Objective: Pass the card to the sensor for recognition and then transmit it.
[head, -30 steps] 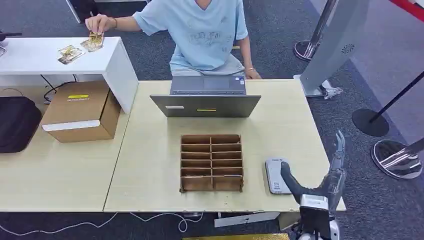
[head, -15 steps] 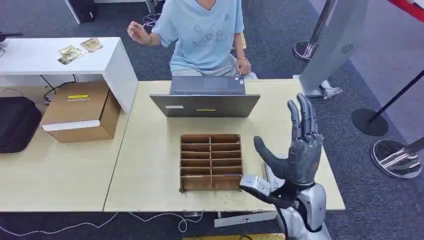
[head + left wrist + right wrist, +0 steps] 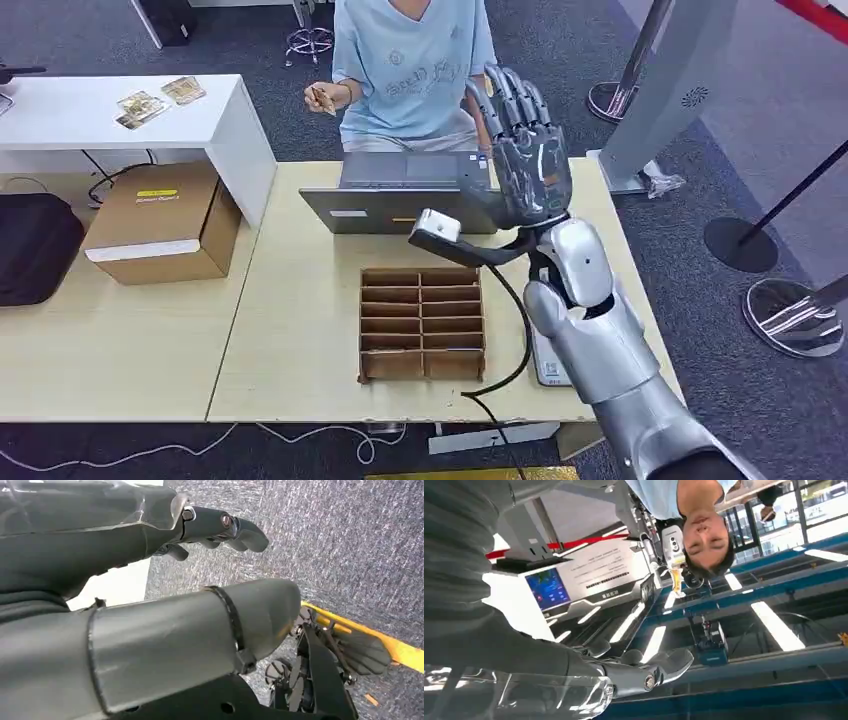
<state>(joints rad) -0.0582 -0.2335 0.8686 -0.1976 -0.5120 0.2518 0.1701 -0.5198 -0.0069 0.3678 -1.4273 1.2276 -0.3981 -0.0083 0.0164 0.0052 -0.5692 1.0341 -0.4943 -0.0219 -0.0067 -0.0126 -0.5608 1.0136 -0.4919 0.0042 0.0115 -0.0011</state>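
The card [image 3: 322,99] is sitting in the person's hand [image 3: 318,96] beyond the desk [image 3: 300,300]. I am holding my right hand [image 3: 525,150] up over the laptop [image 3: 410,195], fingers spread, gripping nothing; my left hand [image 3: 150,595] is hanging over carpet, its grip unclear.

Reception lobby: desks [image 3: 300,330], kiosk [image 3: 668,90], stanchions [image 3: 745,240].

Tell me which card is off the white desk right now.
The card in the person's hand, held up before the blue shirt; the two others lie flat on the white desk.
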